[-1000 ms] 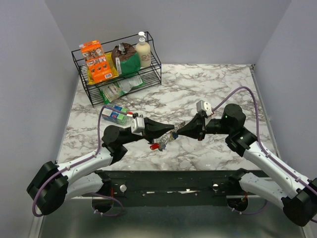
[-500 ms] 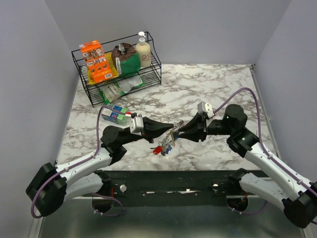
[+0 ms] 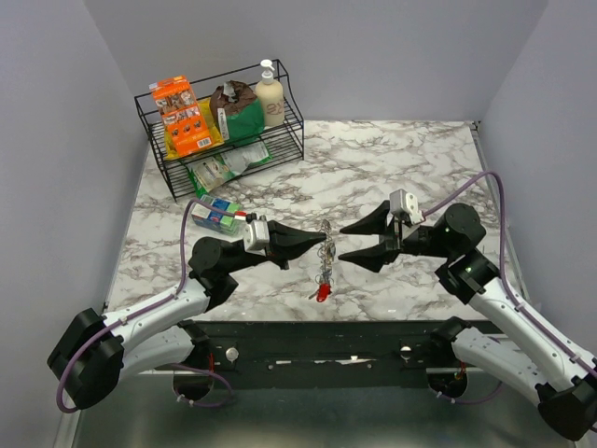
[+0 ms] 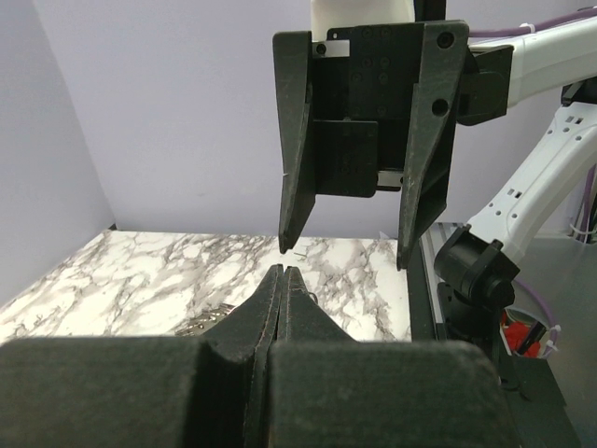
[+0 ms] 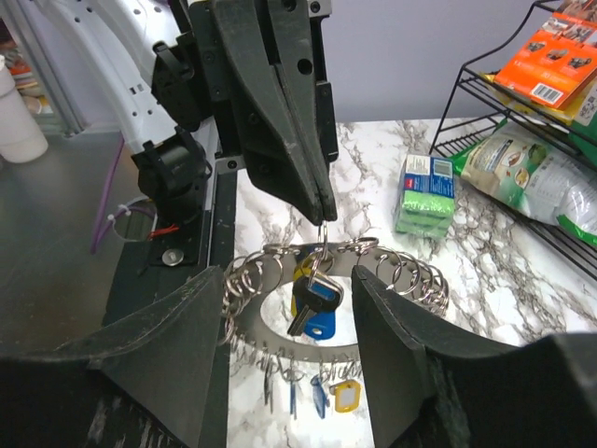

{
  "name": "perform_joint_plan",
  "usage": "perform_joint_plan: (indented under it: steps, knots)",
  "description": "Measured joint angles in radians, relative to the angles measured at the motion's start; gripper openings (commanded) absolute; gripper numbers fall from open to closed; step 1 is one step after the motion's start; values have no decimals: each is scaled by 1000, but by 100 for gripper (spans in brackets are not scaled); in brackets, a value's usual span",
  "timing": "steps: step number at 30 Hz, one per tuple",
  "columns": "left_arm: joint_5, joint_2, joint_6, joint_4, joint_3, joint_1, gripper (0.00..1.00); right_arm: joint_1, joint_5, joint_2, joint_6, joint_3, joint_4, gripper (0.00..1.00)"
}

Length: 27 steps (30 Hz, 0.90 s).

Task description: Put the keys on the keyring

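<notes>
The left claw (image 3: 315, 241), fully closed, suspends the keyring (image 3: 326, 252), likely metal and stiff, above the bench (image 3: 401, 168) with keys (image 3: 323, 291) dangling, the right claw (image 3: 342, 245) parted and empty beside it; grasp keys by their plastic heads.

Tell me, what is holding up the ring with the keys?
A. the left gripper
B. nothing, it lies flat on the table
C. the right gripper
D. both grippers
A: the left gripper has its tips shut on the keyring, the keys dangle below, and the right gripper stands open, not gripping it.
</notes>
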<state>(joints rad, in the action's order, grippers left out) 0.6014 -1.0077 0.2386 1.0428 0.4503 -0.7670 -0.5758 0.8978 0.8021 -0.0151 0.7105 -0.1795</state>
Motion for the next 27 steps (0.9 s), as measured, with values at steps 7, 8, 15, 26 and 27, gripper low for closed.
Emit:
perform_joint_plan:
  steps: [7,8,15,26,27]
  knots:
    - [7,0,1,-7,0,0,0,0,2,73,-87,-5,-115,57]
    - [10,0,1,-7,0,0,0,0,2,82,-98,-6,-125,55]
    - [16,0,1,-6,0,0,0,0,14,124,-142,-7,-177,49]
    - [21,0,10,-5,0,0,0,-1,55,167,-161,-7,-213,8]
    - [22,0,13,-5,0,0,0,-1,59,169,-162,-7,-214,3]
